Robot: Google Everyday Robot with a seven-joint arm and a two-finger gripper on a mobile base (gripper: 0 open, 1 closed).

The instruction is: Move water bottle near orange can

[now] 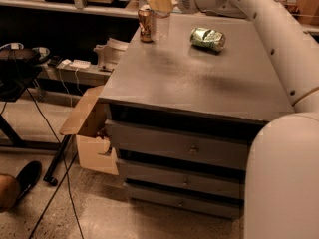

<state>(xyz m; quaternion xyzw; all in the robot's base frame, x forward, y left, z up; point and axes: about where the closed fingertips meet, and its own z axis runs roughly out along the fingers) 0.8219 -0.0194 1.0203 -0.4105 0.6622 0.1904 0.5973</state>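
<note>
The water bottle (162, 28) is a clear plastic bottle standing at the far left of the grey cabinet top (199, 83). It is right beside the orange can (145, 24), which stands upright at the back left corner. My gripper (160, 3), with tan fingers, sits over the bottle's top and is shut on it. The bottle's cap is hidden by the fingers. My white arm (271, 34) reaches in from the right along the back edge.
A crushed green shiny can (207, 38) lies on its side at the back middle of the top. The cabinet has drawers (189, 148) below. An open cardboard box (88, 118) leans at its left side. Cables and a shoe (27, 179) are on the floor at left.
</note>
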